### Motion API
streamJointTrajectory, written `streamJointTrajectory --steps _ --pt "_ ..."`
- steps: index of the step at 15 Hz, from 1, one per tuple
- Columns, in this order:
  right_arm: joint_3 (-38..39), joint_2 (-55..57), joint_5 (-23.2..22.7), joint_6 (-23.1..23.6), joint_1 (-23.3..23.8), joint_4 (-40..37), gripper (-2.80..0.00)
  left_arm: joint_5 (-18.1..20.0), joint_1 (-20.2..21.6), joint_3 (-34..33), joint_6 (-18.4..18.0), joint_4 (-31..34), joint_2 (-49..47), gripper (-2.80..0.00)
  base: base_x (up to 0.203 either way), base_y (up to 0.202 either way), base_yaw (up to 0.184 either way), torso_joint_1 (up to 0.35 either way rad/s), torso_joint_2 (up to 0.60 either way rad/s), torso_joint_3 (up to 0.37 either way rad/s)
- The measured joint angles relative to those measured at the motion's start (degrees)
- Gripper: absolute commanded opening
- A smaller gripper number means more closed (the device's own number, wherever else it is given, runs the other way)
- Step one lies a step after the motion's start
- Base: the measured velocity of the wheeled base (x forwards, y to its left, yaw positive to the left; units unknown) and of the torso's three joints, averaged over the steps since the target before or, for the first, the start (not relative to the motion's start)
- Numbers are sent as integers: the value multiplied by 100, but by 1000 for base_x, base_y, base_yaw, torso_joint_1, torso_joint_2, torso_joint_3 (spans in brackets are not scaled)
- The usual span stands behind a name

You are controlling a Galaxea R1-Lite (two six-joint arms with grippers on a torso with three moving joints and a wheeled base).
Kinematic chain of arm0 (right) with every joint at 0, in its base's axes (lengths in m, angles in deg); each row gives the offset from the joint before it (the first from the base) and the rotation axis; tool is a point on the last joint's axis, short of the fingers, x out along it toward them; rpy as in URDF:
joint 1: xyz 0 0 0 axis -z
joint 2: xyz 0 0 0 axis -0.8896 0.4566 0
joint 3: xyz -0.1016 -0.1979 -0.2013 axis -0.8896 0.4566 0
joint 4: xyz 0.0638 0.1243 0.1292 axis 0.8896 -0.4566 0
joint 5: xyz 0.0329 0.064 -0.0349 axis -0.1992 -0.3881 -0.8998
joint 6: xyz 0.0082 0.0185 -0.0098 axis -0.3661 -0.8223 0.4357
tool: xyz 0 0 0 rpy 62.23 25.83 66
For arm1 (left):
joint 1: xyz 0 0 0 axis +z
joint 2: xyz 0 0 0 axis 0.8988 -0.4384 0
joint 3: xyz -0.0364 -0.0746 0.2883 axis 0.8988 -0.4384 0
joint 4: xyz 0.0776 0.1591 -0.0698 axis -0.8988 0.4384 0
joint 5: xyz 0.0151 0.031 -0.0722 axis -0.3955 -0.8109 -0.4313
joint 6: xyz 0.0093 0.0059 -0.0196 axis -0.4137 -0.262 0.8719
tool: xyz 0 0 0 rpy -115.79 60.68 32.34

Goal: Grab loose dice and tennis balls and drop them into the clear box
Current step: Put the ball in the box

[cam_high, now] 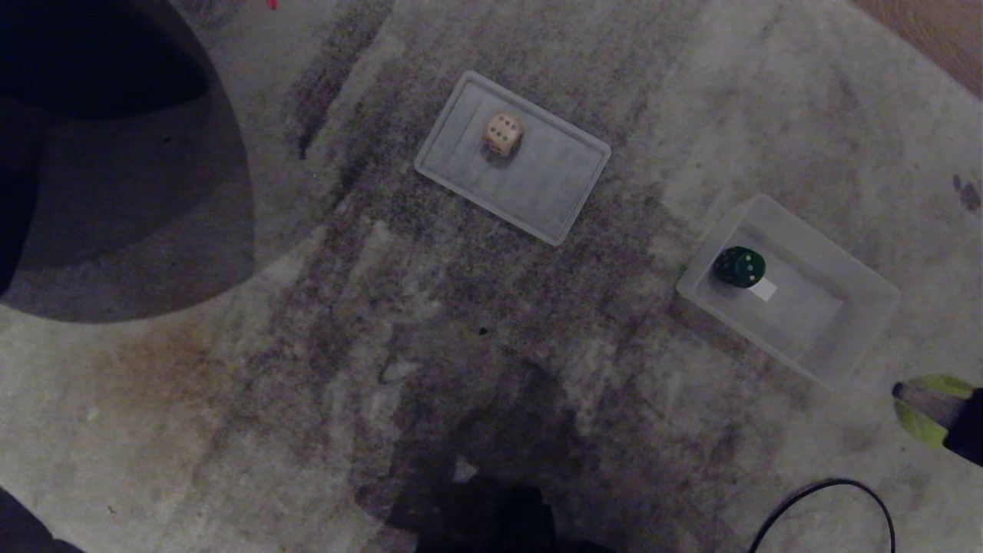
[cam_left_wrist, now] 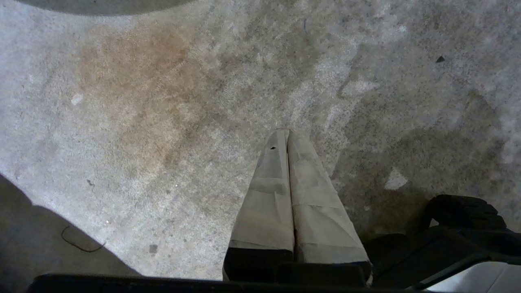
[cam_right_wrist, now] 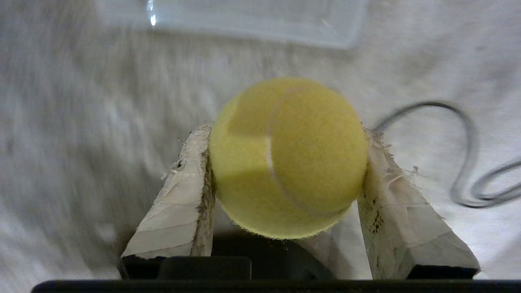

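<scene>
floor: worn, stained grey carpet (cam_high: 230,430); black cable (cam_high: 837,499) looped on it, near side of the clear box (cam_high: 868,307).
landmark: clear box, long axis running diagonally from far-left to near-right as the head sees it; dark green die (cam_high: 739,266) sits in its left end.
right gripper (cam_right_wrist: 285,162): just beyond the box's near right corner, jaws clamped on a tennis ball (cam_right_wrist: 287,156), taped fingers (cam_right_wrist: 183,203) pinching it on opposite sides.
left gripper (cam_left_wrist: 287,138): parked over bare carpet, well away from the box, jaws pressed together, empty.
tan die (cam_high: 502,134): on the flat ribbed panel (cam_high: 561,192), well left of and beyond the box, six pips up.
ball axis: sphere, no long axis; seam curves across the side facing the wrist camera.
risk: ball held at finger ends only, could squirt out on a fast swing.
risk: box walls low, so a high release may bounce the ball out or off the green die.
risk: cable near the arm's path could snag.
</scene>
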Motion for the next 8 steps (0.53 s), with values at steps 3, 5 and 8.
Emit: streamJointTrajectory --steps 3,5,8 --pt "-295 1662 99 -355 265 1321 -280 -2 0 0 -2 0 0 -280 0 0 0 0 0 0" --pt "-549 2568 192 -530 582 2047 -280 1 0 0 0 0 0 -280 0 0 0 0 0 0" --pt "-829 3404 291 -882 981 2727 0 0 0 0 0 0 0 -280 0 0 0 0 0 0"
